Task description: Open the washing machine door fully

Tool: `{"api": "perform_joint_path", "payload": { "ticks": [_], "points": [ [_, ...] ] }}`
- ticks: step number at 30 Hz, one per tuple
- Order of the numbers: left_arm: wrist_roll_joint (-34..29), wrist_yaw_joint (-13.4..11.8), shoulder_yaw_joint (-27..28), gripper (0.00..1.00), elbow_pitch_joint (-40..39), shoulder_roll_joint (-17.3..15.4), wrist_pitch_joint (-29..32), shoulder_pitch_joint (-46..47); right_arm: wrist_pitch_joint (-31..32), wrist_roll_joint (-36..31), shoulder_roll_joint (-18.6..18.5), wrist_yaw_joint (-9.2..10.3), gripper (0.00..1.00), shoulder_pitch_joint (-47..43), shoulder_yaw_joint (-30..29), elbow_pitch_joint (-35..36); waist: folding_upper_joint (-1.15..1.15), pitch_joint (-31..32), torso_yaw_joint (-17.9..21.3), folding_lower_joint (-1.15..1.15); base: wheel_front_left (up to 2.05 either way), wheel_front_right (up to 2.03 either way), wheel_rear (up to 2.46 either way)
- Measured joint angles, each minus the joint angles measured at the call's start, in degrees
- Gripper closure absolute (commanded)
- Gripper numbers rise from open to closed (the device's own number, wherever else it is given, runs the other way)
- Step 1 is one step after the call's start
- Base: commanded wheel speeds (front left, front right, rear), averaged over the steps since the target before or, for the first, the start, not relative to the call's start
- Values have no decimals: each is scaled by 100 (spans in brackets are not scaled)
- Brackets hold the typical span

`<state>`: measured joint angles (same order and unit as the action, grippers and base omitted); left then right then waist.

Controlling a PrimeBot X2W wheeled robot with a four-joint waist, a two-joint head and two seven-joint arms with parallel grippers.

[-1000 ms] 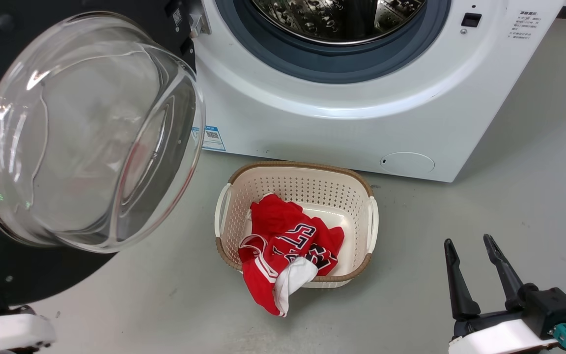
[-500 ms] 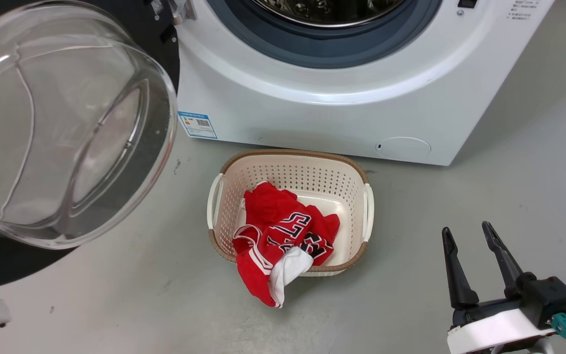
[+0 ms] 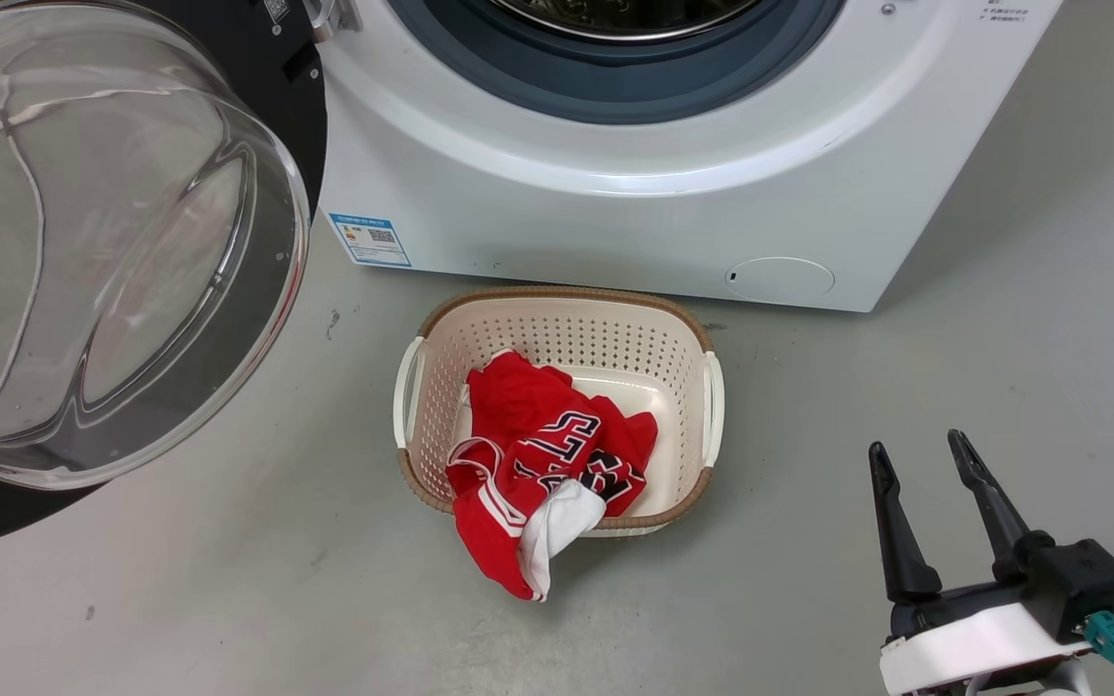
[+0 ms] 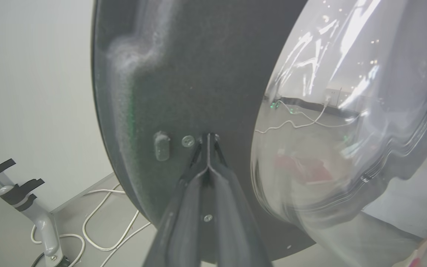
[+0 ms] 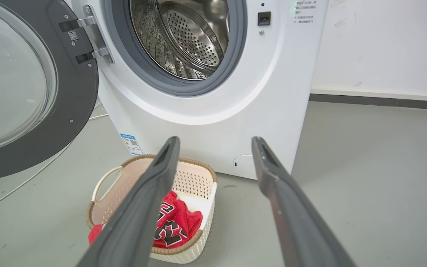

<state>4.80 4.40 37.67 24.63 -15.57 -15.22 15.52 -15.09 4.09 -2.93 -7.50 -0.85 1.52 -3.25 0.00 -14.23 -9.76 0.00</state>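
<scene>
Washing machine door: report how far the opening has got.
Done: the washing machine door stands swung well off the drum. In hand: the left gripper, fingers shut, tips at the door's black rim. Left: any last swing; end stop unclear. The right gripper idles, open.

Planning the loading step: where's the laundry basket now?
Head view, centre: the basket sits on the floor just in front of the washing machine, right of the open door and left of the right gripper.

Grey floor (image 3: 905, 387), white washing machine (image 3: 615, 222), cream basket (image 3: 567, 338), seemingly white cables (image 4: 106, 191)
</scene>
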Motion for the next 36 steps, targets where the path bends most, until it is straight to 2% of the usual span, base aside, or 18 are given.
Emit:
{"api": "perform_joint_path", "payload": {
  "ticks": [12,20,28,36],
  "points": [
    [-135,167,-22,100,-45,16,1,-122,0,140,0,0,0,-37,59,-51,0,292,13,0,0,0,0],
    [-180,263,-263,100,-809,355,15,-607,0,330,0,0,0,-182,29,-19,0,686,19,0,0,0,0],
    [-303,293,-970,100,-1968,878,15,-1223,0,386,0,0,0,-264,-7,66,0,966,50,0,0,0,0],
    [-410,298,-2017,100,-2709,1196,15,-1730,0,396,1,0,0,-336,-49,162,0,1109,265,-1,0,0,0]
  ]
}}
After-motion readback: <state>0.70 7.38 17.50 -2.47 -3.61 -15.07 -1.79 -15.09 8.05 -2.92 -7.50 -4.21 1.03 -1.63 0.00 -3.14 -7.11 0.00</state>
